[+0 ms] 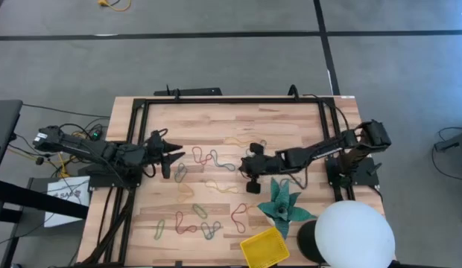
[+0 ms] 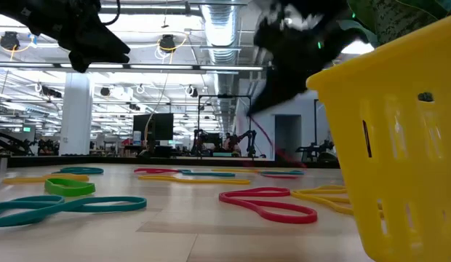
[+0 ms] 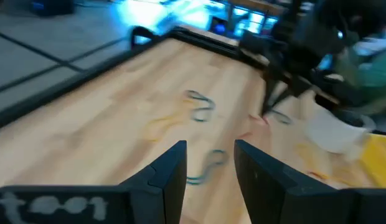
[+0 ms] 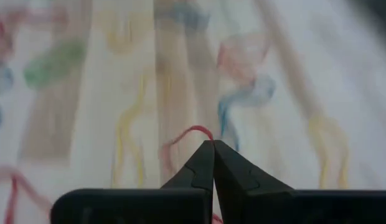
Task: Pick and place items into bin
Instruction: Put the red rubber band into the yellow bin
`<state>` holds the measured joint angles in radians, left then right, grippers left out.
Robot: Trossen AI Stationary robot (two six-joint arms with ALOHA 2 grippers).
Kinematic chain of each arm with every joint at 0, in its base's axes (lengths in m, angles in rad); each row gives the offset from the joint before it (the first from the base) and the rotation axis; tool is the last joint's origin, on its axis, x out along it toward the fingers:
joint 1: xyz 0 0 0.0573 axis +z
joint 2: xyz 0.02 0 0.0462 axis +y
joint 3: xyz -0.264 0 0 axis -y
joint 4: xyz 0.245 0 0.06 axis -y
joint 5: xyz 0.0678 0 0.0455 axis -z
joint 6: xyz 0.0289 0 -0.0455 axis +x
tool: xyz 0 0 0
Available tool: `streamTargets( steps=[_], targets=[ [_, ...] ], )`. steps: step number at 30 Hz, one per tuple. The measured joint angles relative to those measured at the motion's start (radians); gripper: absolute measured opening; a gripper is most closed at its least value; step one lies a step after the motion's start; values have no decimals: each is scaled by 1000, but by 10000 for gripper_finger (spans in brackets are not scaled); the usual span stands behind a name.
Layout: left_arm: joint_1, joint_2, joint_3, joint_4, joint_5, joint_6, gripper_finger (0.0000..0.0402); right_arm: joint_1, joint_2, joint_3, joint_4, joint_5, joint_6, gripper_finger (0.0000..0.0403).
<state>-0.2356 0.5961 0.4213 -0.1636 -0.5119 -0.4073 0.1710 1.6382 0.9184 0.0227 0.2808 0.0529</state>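
Several thin loops in red, green, yellow and blue lie flat on the wooden table [image 1: 231, 126], such as a red one [image 2: 269, 204] and a green one [image 2: 69, 186]. The yellow bin [image 1: 264, 248] stands at the near edge and looms at the right of the low view [image 2: 385, 145]. My right gripper [image 1: 247, 167] is above the table's middle, shut on a red band [image 4: 192, 132]. My left gripper [image 3: 208, 158] hovers open over the left part of the table [image 1: 170, 156], holding nothing. My right gripper pinches the red band between its two fingertips [image 4: 205, 155], on a stretch of the loop [image 4: 202, 130] right at their free ends. The fingers slant down at it from above. The band [image 2: 263, 138] trails slack below the gripper, lifted off the wood.
A teal spiky-leaved plant stands just right of the bin's far side, and a big white sphere [image 1: 355, 237] sits at the near right corner. A black frame [image 1: 216, 100] borders the table's far and side edges. Bare wood lies near the far edge.
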Motion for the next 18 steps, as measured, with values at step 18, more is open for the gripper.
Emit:
streamTargets(
  steps=[18],
  targets=[
    [8,675,10,920,266,311,135,51,-62,2,220,115,0,0]
  ],
)
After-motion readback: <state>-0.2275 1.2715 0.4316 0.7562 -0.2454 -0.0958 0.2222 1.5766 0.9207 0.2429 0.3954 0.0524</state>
